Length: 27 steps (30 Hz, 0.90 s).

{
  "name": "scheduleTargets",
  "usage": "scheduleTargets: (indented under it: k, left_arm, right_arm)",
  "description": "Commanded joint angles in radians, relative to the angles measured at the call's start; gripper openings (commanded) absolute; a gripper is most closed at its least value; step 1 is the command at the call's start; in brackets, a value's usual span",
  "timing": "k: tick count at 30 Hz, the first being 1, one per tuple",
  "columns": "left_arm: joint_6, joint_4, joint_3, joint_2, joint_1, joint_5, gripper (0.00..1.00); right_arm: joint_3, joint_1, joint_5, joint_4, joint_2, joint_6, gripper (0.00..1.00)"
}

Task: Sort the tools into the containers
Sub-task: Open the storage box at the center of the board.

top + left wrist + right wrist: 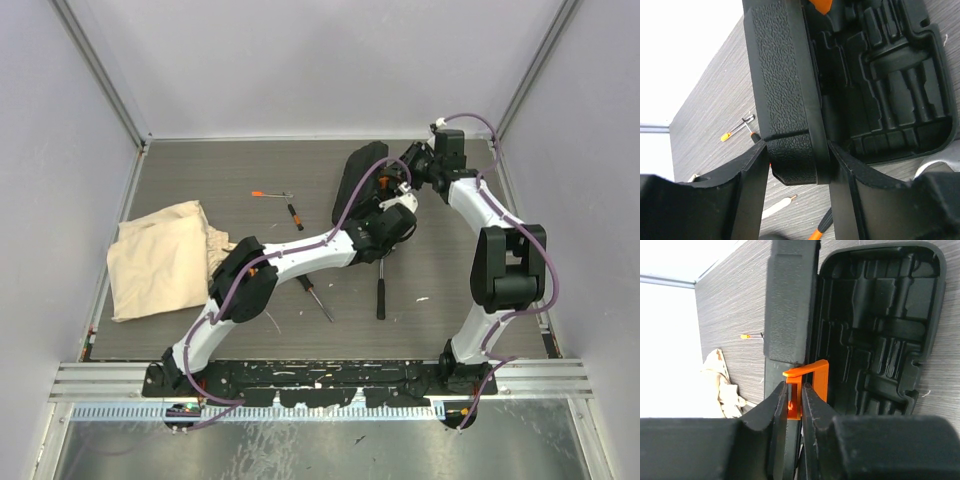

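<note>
Grey tabletop [200, 170]: black tool case [880, 315], open, moulded slots; my right tool [794, 390] pinches its orange latch [812, 372]; left tool [797, 150] straddles lid [780, 75], grip I cannot tell.

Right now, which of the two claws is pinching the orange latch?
The right gripper: its fingers clamp the orange latch, while the left gripper straddles the textured wall of the black case.

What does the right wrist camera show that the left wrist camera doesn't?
Only the right wrist view shows the right gripper pinching the orange latch, and the beige bag. Only the left wrist view shows the left gripper straddling the tool case at its upright wall, plus a pale stick. Both show the open case's moulded slots and the thin orange-tipped driver.
</note>
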Motion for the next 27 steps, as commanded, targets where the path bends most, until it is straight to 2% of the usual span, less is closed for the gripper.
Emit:
scheduleTargets:
  k: [1, 4, 7, 13, 17, 27]
  left_arm:
    - [-0.001, 0.055, -0.01, -0.036, -0.002, -0.041, 0.49]
    - [-0.005, 0.053, -0.013, -0.043, 0.0, -0.042, 0.5]
    - [-0.007, 0.052, -0.012, -0.05, -0.001, -0.04, 0.51]
    - [-0.022, 0.02, 0.015, -0.065, 0.002, -0.028, 0.56]
    - [-0.088, -0.046, 0.053, -0.086, 0.016, 0.03, 0.58]
    - [-0.282, -0.181, 0.074, -0.174, 0.124, 0.247, 0.55]
  right_arm:
    - [0.045, -0.008, 0.016, 0.066, -0.099, 0.0, 0.29]
    - [0.022, -0.02, 0.049, 0.067, -0.146, -0.003, 0.42]
    - [-0.009, -0.037, 0.083, 0.07, -0.194, -0.01, 0.49]
    - [-0.113, -0.064, 0.175, 0.07, -0.273, -0.022, 0.51]
    - [-0.204, -0.074, 0.24, 0.07, -0.289, -0.036, 0.53]
    - [-0.295, -0.075, 0.217, 0.114, -0.204, -0.034, 0.53]
